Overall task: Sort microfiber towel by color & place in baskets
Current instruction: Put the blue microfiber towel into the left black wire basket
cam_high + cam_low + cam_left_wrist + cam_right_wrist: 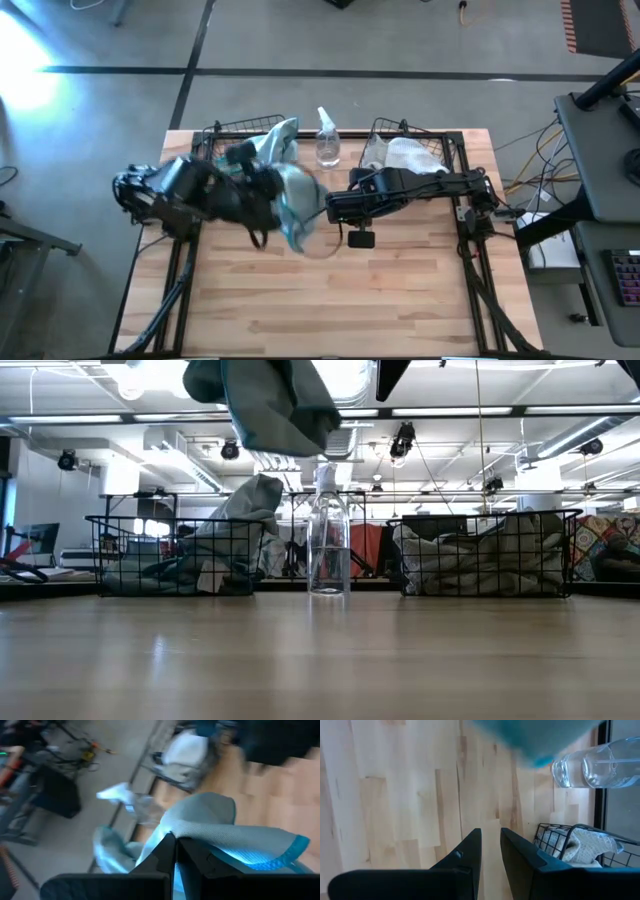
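A teal-blue microfiber towel point(296, 210) hangs high over the table's middle, held by my left gripper point(280, 195), which is shut on it. In the low view the towel point(268, 400) shows at the top, well above the wood. My right gripper point(331, 208) hovers just right of that towel with a narrow gap between its fingers point(490, 845) and nothing in it. The left basket point(222, 135) holds teal cloths, one heaped above its rim point(250, 500). The right basket point(440, 140) holds pale grey-white cloths point(480, 555). My left gripper pinches the teal towel between its two fingers point(167, 851) at a bunched fold of the cloth point(180, 831). The fingers come slanting down from the table's left. The towel is lifted clear of the table and droops slack around and below the fingers.
A clear spray bottle point(327, 142) stands between the two baskets at the far edge; in the low view it point(328, 540) is just beyond the hanging towel. The near half of the wooden table point(340, 300) is bare wood.
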Robot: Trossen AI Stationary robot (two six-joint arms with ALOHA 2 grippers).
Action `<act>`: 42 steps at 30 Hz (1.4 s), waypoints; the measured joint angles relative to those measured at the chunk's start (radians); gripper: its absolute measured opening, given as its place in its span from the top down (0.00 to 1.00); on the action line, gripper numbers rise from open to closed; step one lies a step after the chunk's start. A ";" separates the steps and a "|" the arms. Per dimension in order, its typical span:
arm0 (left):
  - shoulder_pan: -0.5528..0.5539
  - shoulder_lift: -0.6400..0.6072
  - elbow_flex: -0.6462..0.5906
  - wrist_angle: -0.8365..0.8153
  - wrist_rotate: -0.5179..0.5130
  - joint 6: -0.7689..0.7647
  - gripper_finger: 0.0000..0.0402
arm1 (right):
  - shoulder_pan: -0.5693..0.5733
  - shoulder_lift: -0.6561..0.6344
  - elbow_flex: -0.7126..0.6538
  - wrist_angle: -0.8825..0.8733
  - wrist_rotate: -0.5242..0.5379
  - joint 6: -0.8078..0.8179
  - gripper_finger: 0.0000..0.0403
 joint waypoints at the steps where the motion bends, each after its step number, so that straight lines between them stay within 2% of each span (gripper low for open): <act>1: 0.017 -0.018 0.001 0.000 -0.012 0.019 1.00 | 0.000 0.000 0.000 -0.002 0.003 0.000 0.84; 4: 0.068 -0.072 0.008 0.000 -0.052 0.073 1.00 | -0.009 0.000 0.000 0.000 0.006 0.005 0.84; 11: 0.188 -0.187 0.008 -0.001 -0.143 0.178 1.00 | -0.047 0.000 0.000 0.005 0.103 0.062 0.84; 27: 0.399 -0.321 0.007 0.002 -0.368 0.311 1.00 | -0.130 0.000 0.000 0.056 0.106 0.107 0.84; 33: 0.468 -0.358 0.007 0.019 -0.374 0.321 1.00 | -0.143 0.000 0.000 0.091 0.106 0.107 0.84; 42: 0.480 -0.394 0.006 0.032 -0.336 0.321 1.00 | -0.153 0.000 0.000 0.130 0.105 0.107 0.84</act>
